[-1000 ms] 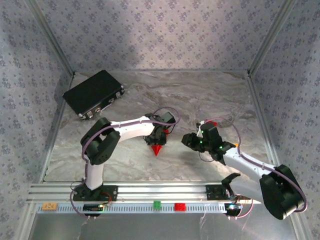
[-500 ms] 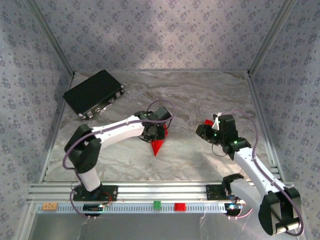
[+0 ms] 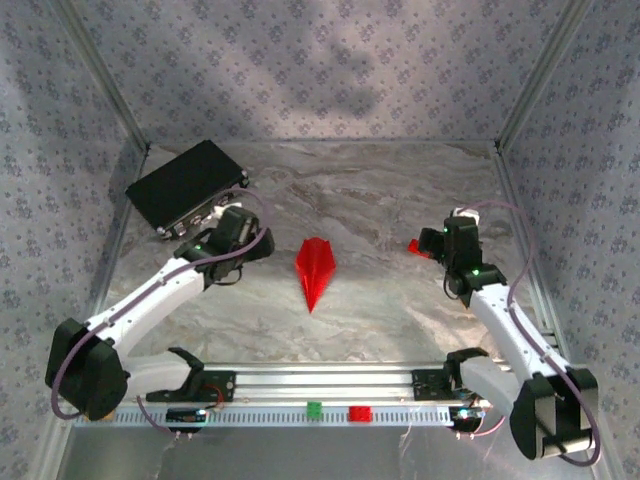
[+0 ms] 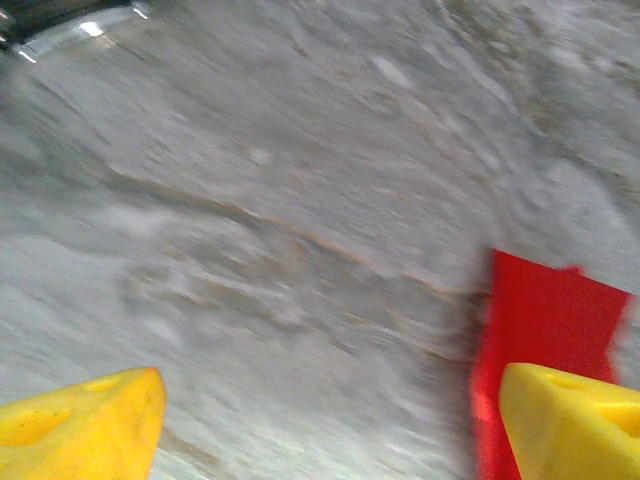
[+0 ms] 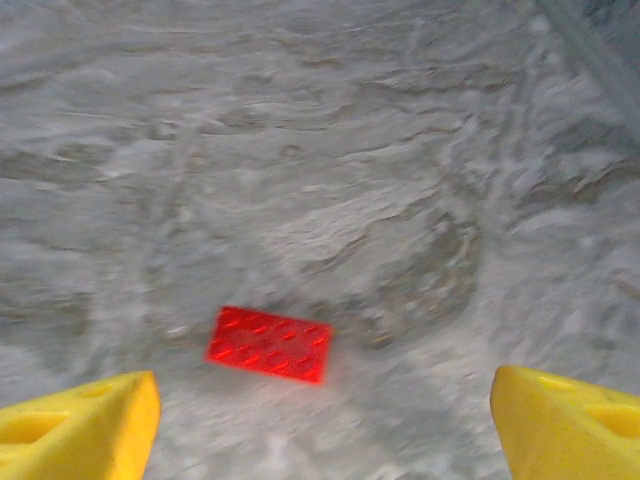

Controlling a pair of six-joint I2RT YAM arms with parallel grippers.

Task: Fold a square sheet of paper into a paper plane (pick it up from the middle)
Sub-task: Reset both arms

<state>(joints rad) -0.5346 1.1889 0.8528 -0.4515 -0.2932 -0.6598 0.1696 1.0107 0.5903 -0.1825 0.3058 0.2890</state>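
Red paper plane (image 3: 315,270) lies mid-bench, tip toward near edge. Jaws spread wide, empty, on left gripper (image 4: 325,410) and right gripper (image 5: 320,410). Small red block (image 5: 270,344) sits ahead of right.

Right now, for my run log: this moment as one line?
paper plane: folded, lying on table, unheld | left gripper: open | right gripper: open, near red block | task: looks done

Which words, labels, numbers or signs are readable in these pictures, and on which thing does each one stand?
No text can be read anywhere.
The orange tag on the front rail: dark marks, too small to read.
The front rail: a row of tick marks, no legible numbers.
The paper plane, the red block and the black box: no lettering visible.
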